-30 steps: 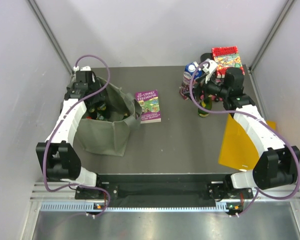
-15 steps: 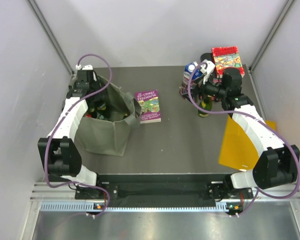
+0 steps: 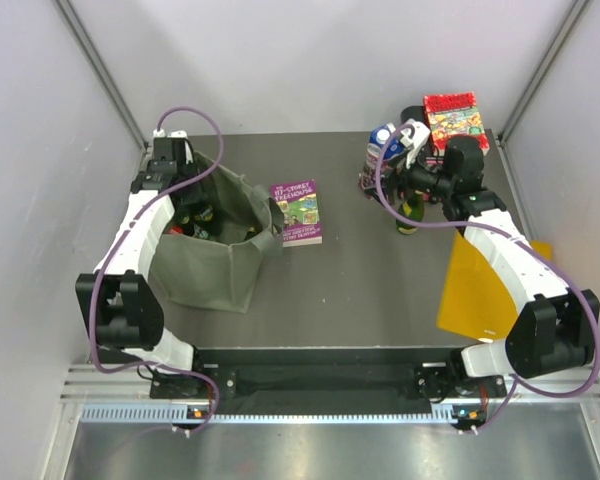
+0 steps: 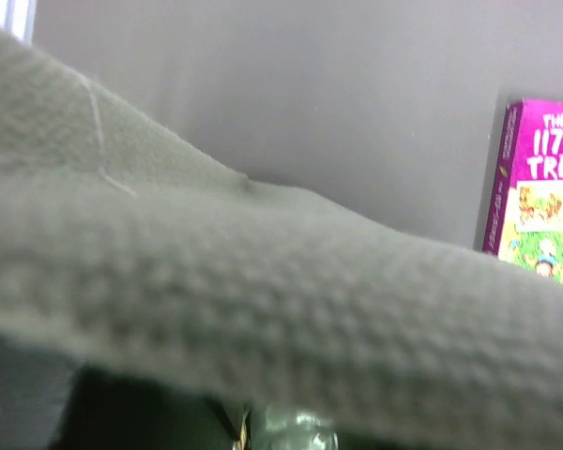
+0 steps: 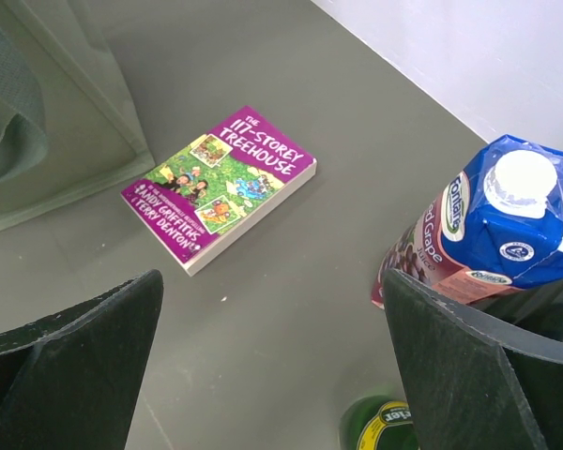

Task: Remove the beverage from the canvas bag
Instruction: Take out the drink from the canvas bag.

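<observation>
A fold of the canvas bag (image 4: 263,309) fills most of the picture, sloping down from the upper left, its olive-grey weave blurred from being so close. Beyond it lies the grey table (image 4: 310,103). At the right edge lies a purple book (image 4: 544,187), partly cut off. Under the cloth, in the dark, a pale glassy thing (image 4: 291,433) shows, too blurred to name.

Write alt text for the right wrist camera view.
The right gripper, wide open, frames a grey table. A purple paperback lies flat at centre, a blue-topped juice carton stands at right with a green bottle top below it, and the canvas bag fills the upper left.
</observation>
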You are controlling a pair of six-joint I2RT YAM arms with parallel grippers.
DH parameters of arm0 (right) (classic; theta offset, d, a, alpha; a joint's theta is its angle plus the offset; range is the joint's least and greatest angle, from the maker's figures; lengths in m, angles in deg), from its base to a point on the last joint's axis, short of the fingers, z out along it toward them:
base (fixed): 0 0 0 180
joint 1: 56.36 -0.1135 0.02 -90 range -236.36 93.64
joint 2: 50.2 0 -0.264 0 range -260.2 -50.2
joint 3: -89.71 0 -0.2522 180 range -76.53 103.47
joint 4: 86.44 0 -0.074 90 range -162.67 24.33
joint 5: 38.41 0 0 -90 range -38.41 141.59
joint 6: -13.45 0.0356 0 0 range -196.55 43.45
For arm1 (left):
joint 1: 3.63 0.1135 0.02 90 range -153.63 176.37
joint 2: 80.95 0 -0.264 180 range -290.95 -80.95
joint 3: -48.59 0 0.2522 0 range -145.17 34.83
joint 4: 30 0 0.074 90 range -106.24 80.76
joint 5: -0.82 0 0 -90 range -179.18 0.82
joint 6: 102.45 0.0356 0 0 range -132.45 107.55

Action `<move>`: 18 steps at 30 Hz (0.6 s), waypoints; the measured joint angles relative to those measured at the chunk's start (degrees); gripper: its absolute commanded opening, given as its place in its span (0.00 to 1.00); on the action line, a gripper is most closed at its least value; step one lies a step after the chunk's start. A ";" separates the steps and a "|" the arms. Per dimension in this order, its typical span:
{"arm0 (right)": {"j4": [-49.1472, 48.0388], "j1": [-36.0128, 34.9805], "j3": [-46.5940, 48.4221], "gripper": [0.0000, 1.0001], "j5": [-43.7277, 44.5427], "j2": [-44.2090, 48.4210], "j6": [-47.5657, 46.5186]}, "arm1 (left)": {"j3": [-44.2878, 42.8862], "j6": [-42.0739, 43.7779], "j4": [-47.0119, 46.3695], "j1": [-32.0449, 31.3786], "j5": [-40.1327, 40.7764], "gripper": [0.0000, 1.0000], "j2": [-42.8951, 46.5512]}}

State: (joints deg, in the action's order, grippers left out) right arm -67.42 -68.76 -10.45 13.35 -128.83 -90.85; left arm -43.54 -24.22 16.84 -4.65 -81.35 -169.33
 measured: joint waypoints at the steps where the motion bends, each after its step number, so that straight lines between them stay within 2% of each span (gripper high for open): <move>1: 0.00 -0.07 0.00 1.00 0.00 0.00 0.00 | -0.50 0.02 1.03 0.02 -0.35 0.00 0.00; 18: 0.83 -4.83 1.92 1.00 -0.55 -0.04 0.15 | -12.31 0.35 13.44 0.13 -3.78 0.00 6.29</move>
State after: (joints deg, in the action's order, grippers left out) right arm -66.59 -73.59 -8.52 12.81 -128.87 -90.70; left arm -55.85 -23.87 30.29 -4.52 -85.13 -163.03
